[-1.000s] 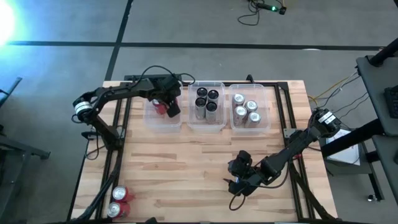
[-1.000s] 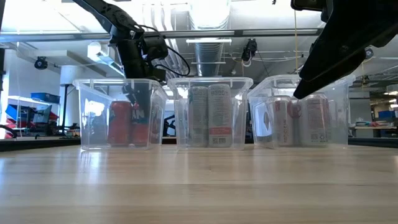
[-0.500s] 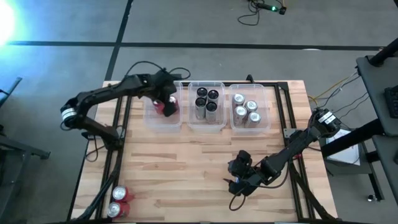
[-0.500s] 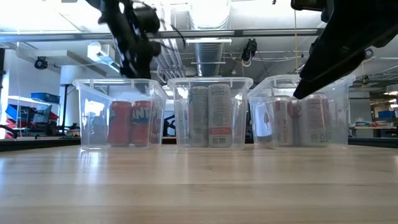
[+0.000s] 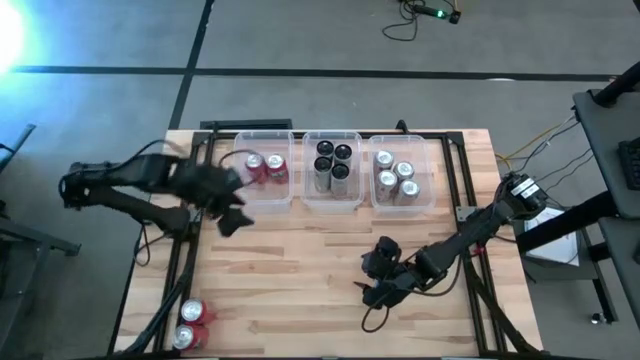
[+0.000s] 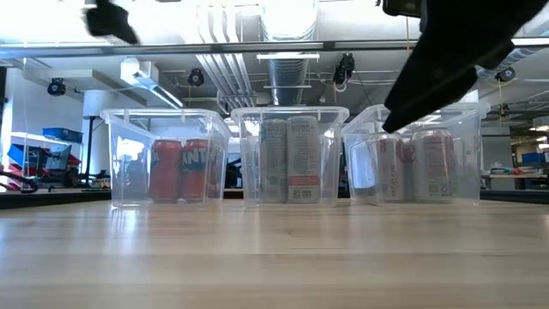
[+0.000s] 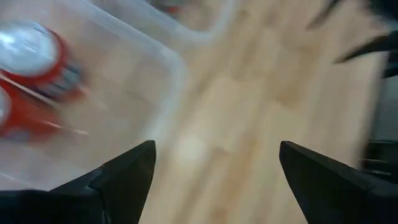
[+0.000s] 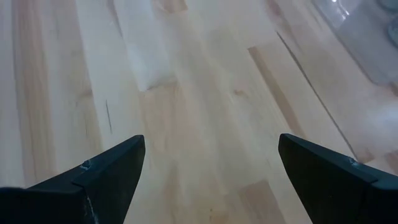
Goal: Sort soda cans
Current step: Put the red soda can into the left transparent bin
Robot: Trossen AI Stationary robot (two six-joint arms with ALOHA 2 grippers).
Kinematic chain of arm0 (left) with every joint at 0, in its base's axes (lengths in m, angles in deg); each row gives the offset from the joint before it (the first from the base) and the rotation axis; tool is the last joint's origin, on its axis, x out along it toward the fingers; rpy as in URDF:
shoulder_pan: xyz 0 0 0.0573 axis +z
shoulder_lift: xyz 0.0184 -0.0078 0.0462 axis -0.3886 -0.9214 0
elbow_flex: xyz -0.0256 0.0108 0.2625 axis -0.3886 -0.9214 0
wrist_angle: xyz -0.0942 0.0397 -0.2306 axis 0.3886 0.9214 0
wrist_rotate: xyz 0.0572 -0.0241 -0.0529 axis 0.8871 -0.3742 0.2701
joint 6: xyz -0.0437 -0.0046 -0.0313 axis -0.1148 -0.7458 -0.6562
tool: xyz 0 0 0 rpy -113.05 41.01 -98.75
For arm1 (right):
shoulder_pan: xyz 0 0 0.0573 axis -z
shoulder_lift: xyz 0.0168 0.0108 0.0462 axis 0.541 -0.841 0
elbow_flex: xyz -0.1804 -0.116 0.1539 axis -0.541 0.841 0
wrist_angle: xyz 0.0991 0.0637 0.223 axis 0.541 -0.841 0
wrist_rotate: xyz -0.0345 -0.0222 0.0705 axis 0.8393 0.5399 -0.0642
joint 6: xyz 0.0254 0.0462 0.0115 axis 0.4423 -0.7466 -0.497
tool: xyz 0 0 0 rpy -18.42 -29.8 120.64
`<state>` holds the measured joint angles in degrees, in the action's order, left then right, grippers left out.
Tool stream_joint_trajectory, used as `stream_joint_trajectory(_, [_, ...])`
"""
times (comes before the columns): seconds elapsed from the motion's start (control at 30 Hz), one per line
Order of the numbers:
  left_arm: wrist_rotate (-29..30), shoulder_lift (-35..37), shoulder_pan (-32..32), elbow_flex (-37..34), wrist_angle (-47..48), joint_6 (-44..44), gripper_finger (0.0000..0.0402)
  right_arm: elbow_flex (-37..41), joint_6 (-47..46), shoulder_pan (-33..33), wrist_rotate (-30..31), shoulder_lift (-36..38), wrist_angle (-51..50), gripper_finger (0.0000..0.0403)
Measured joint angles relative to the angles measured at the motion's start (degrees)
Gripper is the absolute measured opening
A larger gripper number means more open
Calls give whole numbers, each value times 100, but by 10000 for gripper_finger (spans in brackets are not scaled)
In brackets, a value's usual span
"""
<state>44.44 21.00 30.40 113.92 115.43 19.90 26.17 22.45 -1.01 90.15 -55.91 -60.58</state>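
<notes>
A: Hovering where, the left gripper?

B: Off the red bin's seven-o'clock corner, fingers spread and empty; I judge it bound for the two red cans at the table's seven o'clock.

A: Why three bins?

B: One kind each: red cans, black cans, silver cans. My right gripper waits at five o'clock, parted, holding nothing.

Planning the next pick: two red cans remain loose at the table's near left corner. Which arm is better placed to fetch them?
Left. The left gripper, open and empty, hangs over the table's left side, nearer the two loose red cans. The right gripper, also open, sits right of centre, farther away.
</notes>
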Motion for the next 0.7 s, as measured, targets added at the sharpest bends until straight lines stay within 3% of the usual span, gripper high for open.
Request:
stream_joint_trajectory(0.13, [363,563,-1226,-24,209,-1677,341,0,126,38,4,4,254,364])
stream_joint_trajectory(0.33, [718,776,-3260,-36,959,-4470,380,0,251,34,2,7,454,364])
stream_joint_trajectory(0.47, [980,487,-4590,-40,929,-6004,391,0,353,34,4,7,454,364])
stream_joint_trajectory(0.7, [835,-297,-5952,-42,1038,-8127,392,0,606,34,17,-32,535,364])
